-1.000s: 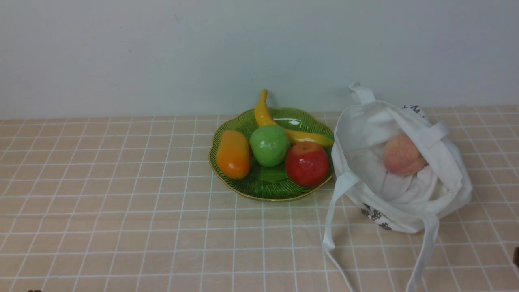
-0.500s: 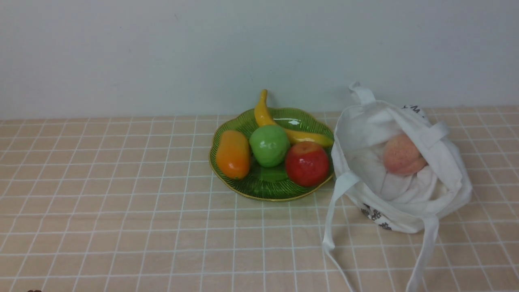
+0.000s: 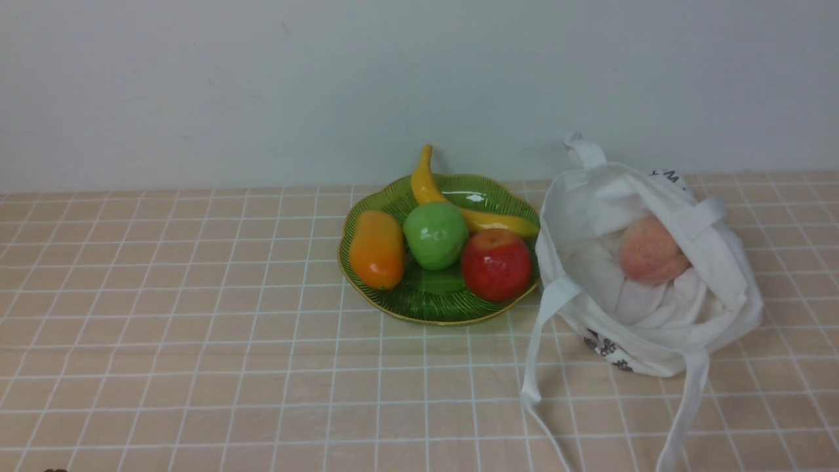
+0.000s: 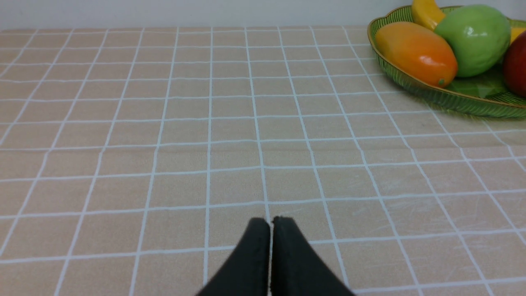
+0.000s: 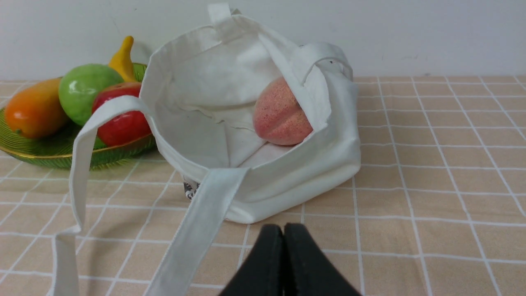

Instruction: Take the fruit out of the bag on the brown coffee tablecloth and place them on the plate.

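The green plate (image 3: 437, 312) is the thing to look from. On it sit a green apple (image 3: 436, 236), a red apple (image 3: 497, 265), an orange fruit (image 3: 377, 250) and a yellow banana (image 3: 488, 221). The green apple is between the orange fruit and the red apple. The banana lies behind the two apples.

Just to the right of the plate is the white bag (image 3: 655, 337). Its top is wide open, and a pink peach (image 3: 649, 250) is inside it. The bag's long straps (image 3: 685, 406) hang down onto the tablecloth (image 3: 262, 367), nearer than the plate. The tablecloth is tan with thin white lines, and it is under the plate and the bag.

The left claw (image 4: 271, 222) has its two tips together, with nothing in them. The right claw (image 5: 283, 228) has its tips together too, and it holds nothing.
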